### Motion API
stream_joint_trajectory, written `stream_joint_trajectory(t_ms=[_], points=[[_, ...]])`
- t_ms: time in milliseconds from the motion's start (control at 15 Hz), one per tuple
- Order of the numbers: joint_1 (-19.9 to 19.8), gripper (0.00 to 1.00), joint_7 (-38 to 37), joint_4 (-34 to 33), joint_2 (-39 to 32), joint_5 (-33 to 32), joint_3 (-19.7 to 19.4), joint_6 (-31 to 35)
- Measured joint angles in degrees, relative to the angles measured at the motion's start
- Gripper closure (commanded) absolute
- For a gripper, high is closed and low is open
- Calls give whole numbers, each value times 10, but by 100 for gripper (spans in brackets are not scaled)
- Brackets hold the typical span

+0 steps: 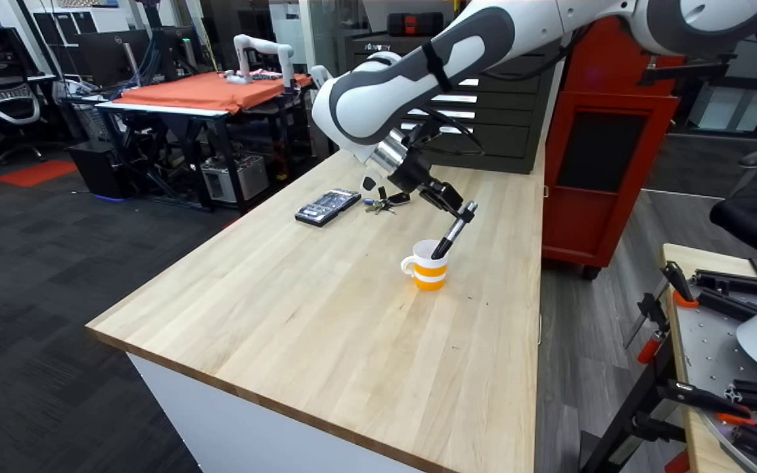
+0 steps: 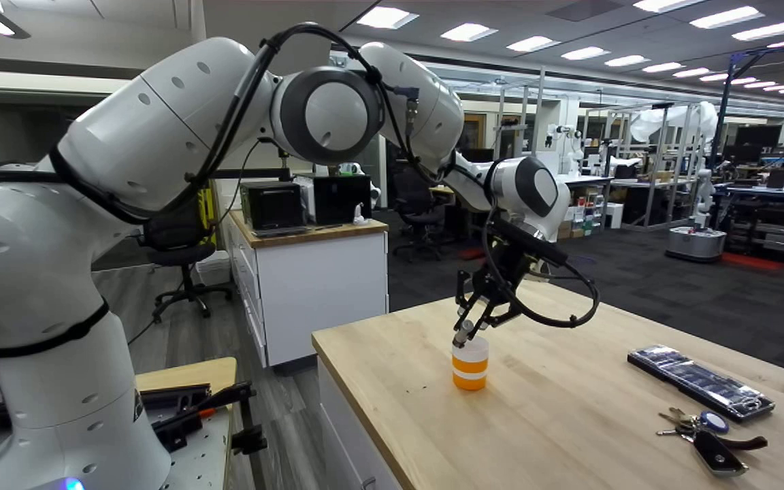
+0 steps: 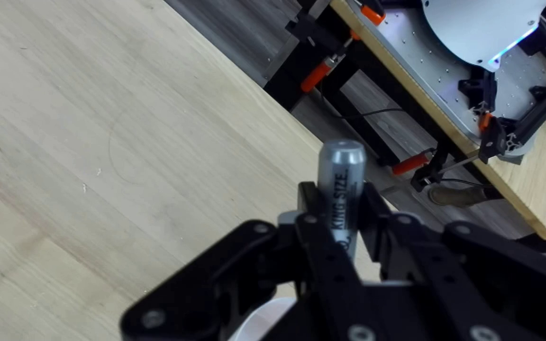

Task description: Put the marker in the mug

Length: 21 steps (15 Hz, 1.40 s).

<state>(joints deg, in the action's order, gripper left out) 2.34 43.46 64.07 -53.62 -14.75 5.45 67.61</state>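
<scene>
The gripper [image 3: 341,202] is pinched around the marker [image 1: 457,228], close to the top of its silver barrel, and in the wrist view I can read KING SIZE along it. The marker leans, dark end down, at the mouth of the mug [image 1: 430,272]; whether that end is below the rim I can't tell. The mug stands on the counter [image 1: 326,341], nearer the long edge facing the robot's base [image 2: 92,422] than the opposite one, near which a flat black case [image 1: 327,207] lies. I'd call the marker light, stiff and hard to hurt, but that smooth round barrel looks slippery and might swivel if knocked. Holding it high seems right, leaving the dark length free to go in first, with the gripper above the rim. The mug looks light too, so a sideways shove could probably tip it.
</scene>
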Motion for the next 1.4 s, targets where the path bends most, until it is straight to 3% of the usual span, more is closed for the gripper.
stream_joint_trajectory(t_ms=[800, 867, 1000, 1400], points=[[16, 94, 18, -61, -44, -23, 0, -24], [16, 51, 19, -61, -47, -26, 0, -29], [16, 46, 23, -65, -52, -28, -1, -38], [15, 7, 28, -99, -49, -28, -1, -36]])
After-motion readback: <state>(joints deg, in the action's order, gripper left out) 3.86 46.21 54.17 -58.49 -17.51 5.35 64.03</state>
